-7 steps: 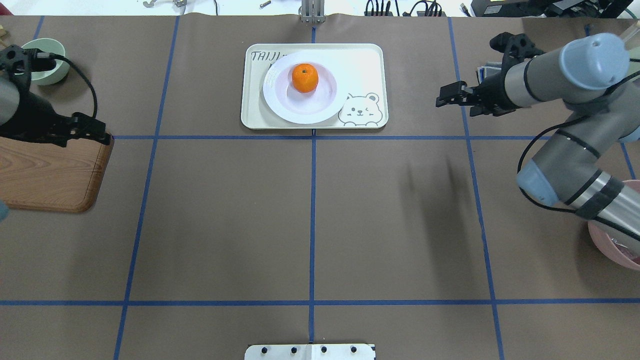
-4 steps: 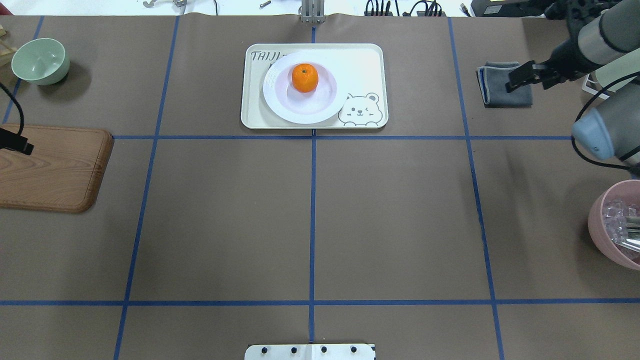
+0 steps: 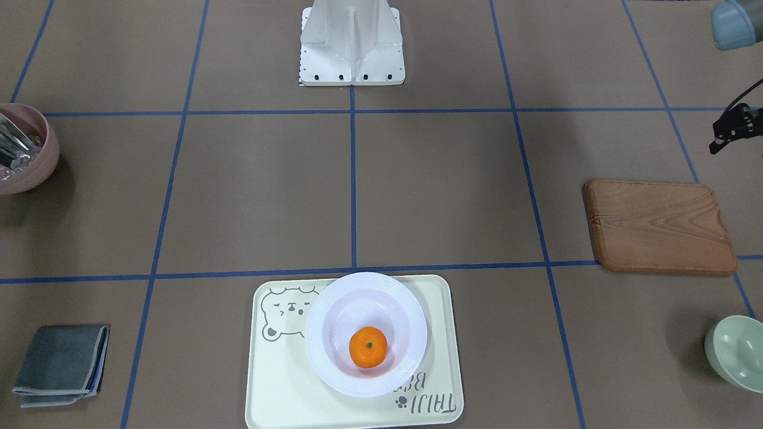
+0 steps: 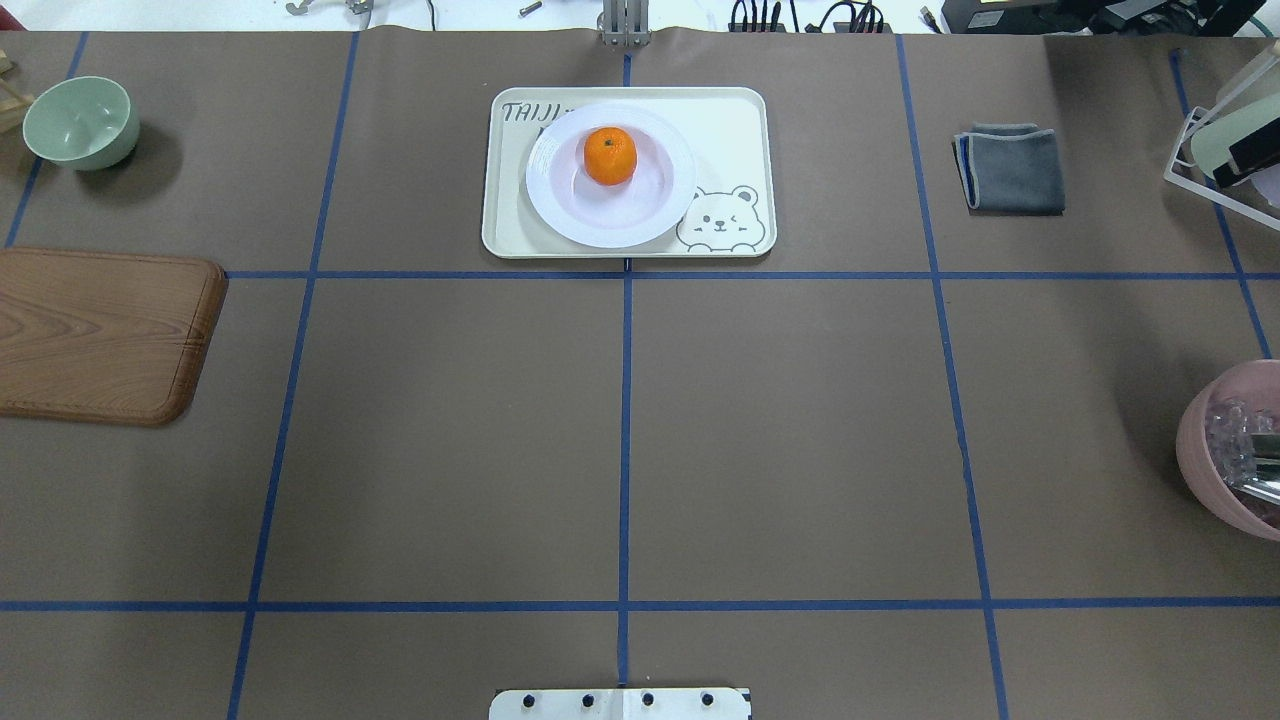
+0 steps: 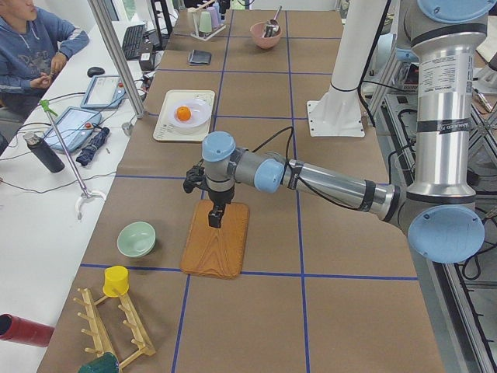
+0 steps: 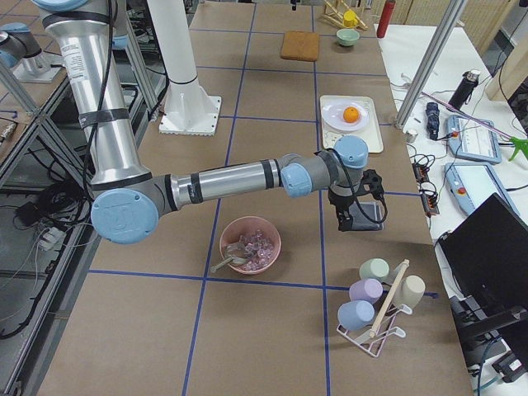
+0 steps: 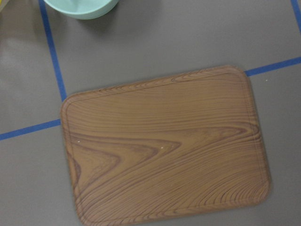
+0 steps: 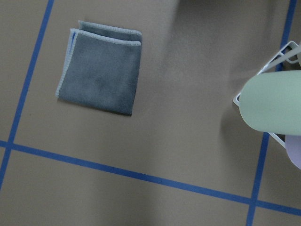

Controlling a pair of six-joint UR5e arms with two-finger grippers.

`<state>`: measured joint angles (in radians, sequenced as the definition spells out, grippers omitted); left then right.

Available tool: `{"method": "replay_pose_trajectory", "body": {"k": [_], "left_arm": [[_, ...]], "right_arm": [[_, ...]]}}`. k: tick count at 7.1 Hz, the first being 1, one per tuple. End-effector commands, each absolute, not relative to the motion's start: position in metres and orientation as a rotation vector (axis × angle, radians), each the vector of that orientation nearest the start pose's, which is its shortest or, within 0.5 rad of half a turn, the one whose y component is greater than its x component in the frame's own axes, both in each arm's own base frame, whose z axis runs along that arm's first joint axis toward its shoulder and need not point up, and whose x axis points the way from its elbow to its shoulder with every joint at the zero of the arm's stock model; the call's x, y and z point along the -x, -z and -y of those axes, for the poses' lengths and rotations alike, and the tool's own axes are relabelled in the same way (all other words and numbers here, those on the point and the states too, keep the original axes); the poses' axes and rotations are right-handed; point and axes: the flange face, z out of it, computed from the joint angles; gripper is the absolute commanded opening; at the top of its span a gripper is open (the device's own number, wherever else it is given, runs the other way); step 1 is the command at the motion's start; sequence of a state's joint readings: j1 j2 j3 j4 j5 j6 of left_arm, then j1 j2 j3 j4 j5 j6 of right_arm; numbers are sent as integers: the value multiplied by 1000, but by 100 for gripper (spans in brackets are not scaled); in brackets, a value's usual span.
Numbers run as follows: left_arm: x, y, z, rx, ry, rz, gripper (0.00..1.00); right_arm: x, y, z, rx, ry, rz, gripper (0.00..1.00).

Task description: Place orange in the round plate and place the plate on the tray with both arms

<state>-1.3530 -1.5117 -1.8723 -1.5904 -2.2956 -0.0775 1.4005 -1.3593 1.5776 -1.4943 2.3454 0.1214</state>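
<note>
The orange (image 4: pixel 610 155) rests in the white round plate (image 4: pixel 600 218), which sits on the cream tray (image 4: pixel 735 130) at the far middle of the table. The front-facing view shows the same: orange (image 3: pixel 368 347), plate (image 3: pixel 334 364), tray (image 3: pixel 280 387). Only the tip of my right gripper appears in the overhead view. My left gripper (image 5: pixel 214 221) hangs above the wooden board, far from the tray. Over by the grey cloth, my right gripper (image 6: pixel 346 224) points down. Both grippers are open. The wrist views show no fingers.
A wooden board (image 4: pixel 100 335) and a pale green bowl (image 4: pixel 80 122) lie at the left. A folded grey cloth (image 4: pixel 1010 168), a cup rack (image 4: pixel 1225 140) and a pink bowl (image 4: pixel 1235 450) stand at the right. A person (image 5: pixel 31 39) sits beside the table.
Both arms have pulled out of the overhead view, the left one leftward and the right one rightward, all but its gripper tip. The orange, plate and tray have not moved.
</note>
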Motion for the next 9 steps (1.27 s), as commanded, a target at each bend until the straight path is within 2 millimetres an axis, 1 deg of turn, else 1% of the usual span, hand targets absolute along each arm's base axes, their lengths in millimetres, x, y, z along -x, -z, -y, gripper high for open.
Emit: {"method": "replay_pose_trajectory", "body": {"k": [1, 2, 3, 4, 5, 6, 7, 8, 9], "left_arm": [[-31, -540, 476, -125, -225, -753, 98], [-33, -532, 487, -133, -227, -754, 98], [-35, -535, 495, -110, -219, -753, 98], [-35, -545, 493, -90, -212, -752, 98], [-38, -555, 488, -55, -207, -801, 98], [-42, -553, 486, -45, -211, -863, 98], [-40, -547, 486, -64, -215, -867, 98], [-38, -542, 490, -77, -215, -862, 98], [-34, -534, 492, -93, -207, -865, 98]], "right_arm": [[28, -519, 579, -91, 178, 790, 100], [37, -503, 578, -76, 203, 789, 100], [28, -510, 576, -97, 262, 785, 100], [25, -497, 578, -123, 263, 773, 100], [26, -498, 581, -125, 265, 769, 100], [28, -499, 581, -119, 257, 775, 100], [28, -497, 580, -126, 262, 780, 100], [36, -494, 580, -128, 278, 780, 100], [38, -496, 580, -120, 280, 781, 100]]}}
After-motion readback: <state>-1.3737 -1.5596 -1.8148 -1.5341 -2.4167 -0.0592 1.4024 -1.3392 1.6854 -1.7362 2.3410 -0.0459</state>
